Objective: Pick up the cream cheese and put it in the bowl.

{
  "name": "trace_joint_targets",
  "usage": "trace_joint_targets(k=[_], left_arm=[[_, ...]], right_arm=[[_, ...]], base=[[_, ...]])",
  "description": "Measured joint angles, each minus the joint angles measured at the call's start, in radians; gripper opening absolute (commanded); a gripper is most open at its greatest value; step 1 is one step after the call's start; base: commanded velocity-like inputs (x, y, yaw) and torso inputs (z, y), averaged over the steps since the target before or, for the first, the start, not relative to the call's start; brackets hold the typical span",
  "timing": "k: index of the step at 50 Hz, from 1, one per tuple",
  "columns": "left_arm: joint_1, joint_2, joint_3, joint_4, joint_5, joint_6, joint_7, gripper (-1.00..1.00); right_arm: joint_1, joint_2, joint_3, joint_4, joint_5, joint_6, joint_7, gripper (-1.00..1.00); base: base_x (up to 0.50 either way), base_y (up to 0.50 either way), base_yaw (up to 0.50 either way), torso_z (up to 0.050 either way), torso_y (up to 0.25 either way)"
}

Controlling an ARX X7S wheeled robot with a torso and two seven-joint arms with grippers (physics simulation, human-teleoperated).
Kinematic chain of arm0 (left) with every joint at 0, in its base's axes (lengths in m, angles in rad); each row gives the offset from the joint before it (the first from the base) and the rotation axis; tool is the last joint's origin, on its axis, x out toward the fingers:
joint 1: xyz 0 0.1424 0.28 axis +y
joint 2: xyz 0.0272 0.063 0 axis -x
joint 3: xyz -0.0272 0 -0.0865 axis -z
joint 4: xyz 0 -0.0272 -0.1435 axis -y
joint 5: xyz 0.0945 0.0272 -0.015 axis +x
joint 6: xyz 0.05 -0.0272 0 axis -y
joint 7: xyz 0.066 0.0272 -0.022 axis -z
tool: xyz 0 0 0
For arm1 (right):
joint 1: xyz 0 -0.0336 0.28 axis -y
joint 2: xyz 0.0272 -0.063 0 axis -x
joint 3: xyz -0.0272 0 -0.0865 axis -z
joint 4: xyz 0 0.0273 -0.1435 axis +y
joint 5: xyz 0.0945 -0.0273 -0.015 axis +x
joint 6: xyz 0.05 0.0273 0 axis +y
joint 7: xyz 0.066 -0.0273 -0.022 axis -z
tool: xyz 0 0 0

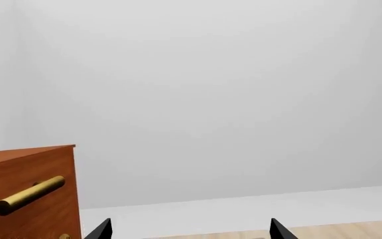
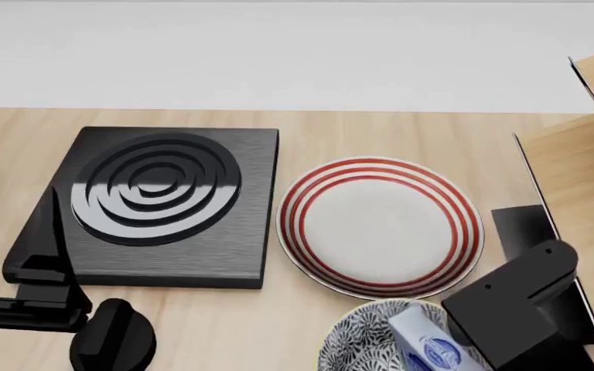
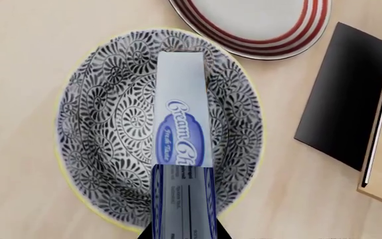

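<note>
Placing step: cream cheese (image 3: pixel 183 144) held over the bowl (image 3: pixel 98 124) at the tabletop's near edge, beside the plate (image 2: pixel 380 224). Right gripper (image 3: pixel 183 234) fingers clamped on the box end. Left gripper (image 1: pixel 187 230) fingers apart, idle. Next: lower slightly, release into bowl.

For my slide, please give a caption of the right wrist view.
Right gripper holds the cream cheese over the patterned bowl.

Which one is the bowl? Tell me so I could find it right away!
Find the black stove plate with silver rings on the wooden table; right of it lies a flat plate with red stripes. The bowl sits just in front of that plate, deep and covered in dark leafy swirls, with the cream cheese box over it.
</note>
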Motion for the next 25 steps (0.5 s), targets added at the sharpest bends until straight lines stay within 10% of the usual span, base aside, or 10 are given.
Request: trace_joint_targets(k=[25], left_arm=[[0.0,-0.001,0.004,-0.018,-0.001,0.015,0.002,1.0]], right_arm=[[0.012,-0.015,-0.043,0.03,-0.026,0.0,-0.029,-1.0]], base=[[0.0,0.0,0.0,0.0,0.0]])
